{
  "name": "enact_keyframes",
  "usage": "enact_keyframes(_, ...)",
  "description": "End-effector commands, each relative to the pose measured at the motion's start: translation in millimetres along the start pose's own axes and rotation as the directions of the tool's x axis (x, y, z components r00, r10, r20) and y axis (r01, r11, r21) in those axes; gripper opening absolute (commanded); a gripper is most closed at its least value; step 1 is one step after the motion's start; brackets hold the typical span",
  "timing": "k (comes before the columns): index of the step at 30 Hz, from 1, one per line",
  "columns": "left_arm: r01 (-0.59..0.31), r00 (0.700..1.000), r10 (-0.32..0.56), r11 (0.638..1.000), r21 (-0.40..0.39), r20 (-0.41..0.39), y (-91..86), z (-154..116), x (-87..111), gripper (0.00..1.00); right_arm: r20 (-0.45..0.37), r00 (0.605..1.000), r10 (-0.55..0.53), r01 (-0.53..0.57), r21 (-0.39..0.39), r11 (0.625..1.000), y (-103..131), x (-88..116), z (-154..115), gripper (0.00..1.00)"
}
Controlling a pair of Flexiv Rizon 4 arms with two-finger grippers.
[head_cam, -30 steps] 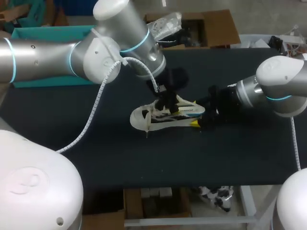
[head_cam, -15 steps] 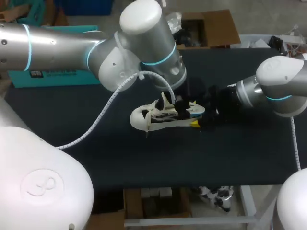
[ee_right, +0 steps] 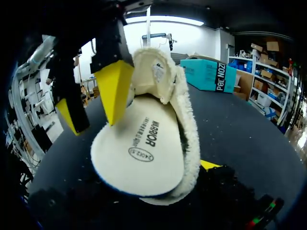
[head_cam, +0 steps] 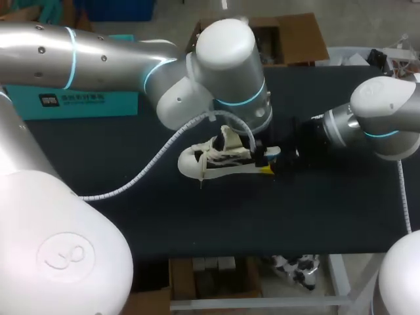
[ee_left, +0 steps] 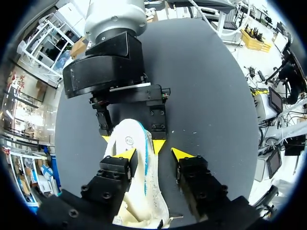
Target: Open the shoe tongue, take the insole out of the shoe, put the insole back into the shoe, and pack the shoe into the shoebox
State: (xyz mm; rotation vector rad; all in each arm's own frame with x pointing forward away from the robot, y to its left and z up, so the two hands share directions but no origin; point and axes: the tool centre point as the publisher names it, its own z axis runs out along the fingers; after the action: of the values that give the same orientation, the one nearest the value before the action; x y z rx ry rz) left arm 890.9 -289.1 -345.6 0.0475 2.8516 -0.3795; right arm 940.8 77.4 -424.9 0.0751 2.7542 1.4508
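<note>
**Head view:** a black table (head_cam: 131, 216) carries a white shoe (head_cam: 197, 163) near its middle. Well behind the shoe, at the table's rear edge, stands a teal shoebox (head_cam: 85, 102). The left arm (head_cam: 230, 72) hangs over the shoe's heel end and hides its own hand. The right hand (head_cam: 283, 164) meets the heel from the right.

**Left wrist view:** the left hand (ee_left: 154, 153) is open. One finger is over the insole (ee_left: 132, 130) inside the shoe (ee_left: 148, 201), and the other is outside the shoe's fleecy wall, above bare table. Ahead, the right hand (ee_left: 132, 142) clamps the heel, with a yellow tip against each side.

**Right wrist view:** the insole (ee_right: 139, 153) lies in the shoe's opening, close in front. Of the left hand (ee_right: 91, 103), one fingertip (ee_right: 115, 88) touches the insole and its partner stands outside the shoe. The shoebox (ee_right: 213, 74) stands beyond the shoe's toe end.
</note>
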Motion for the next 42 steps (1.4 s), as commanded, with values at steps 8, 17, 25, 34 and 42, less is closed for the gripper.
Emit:
enact_keyframes(8, 0.032, 0.998, -0.032, 0.999, -0.005, 0.055, 0.2, 20, -3.7, 0.44, -0.001, 1.0, 0.0, 0.0, -0.002, 1.0, -4, -2, 3, 0.0)
enact_keyframes(17, 0.055, 0.996, -0.057, 0.998, 0.018, 0.076, 4.1, 15, -22.6, 0.42, -0.001, 1.0, 0.0, 0.0, -0.002, 1.0, -4, -2, 3, 0.0)
enact_keyframes(25, 0.068, 0.994, -0.071, 0.997, 0.032, 0.081, 4.0, 15, -32.1, 0.33, -0.001, 1.0, 0.0, 0.0, -0.002, 1.0, -4, -2, 3, 0.0)
enact_keyframes(34, 0.102, 0.988, -0.104, 0.995, 0.021, 0.115, 4.3, 12, -37.2, 0.32, -0.001, 1.0, 0.0, 0.0, -0.002, 1.0, -4, -2, 3, 0.0)
enact_keyframes(42, 0.132, 0.984, -0.135, 0.991, 0.039, 0.112, 8.4, 10, -43.5, 0.0, -0.001, 1.0, 0.0, 0.0, -0.002, 1.0, -4, -2, 3, 0.0)
